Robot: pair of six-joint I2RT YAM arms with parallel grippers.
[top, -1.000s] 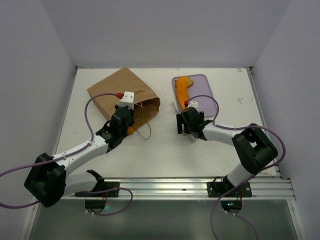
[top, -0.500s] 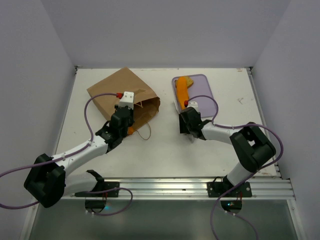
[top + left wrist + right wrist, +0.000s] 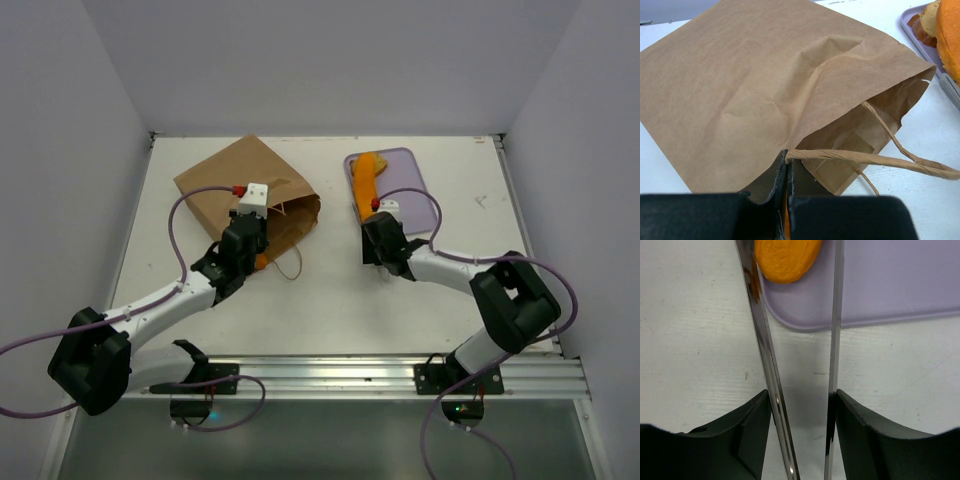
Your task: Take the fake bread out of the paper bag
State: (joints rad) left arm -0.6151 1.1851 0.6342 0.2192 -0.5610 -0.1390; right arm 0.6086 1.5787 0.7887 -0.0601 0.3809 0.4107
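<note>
no readable text, labels or numbers anywhere. paper bag (image 3: 755, 85) plain. lavender tray (image 3: 900, 285) unmarked.

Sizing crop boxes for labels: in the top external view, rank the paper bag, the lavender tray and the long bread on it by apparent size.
1. Paper bag: largest.
2. Tray: clearly smaller.
3. Long bread: smallest, narrower than the tray under it.
All lie similarly far from the camera, so the order holds.
</note>
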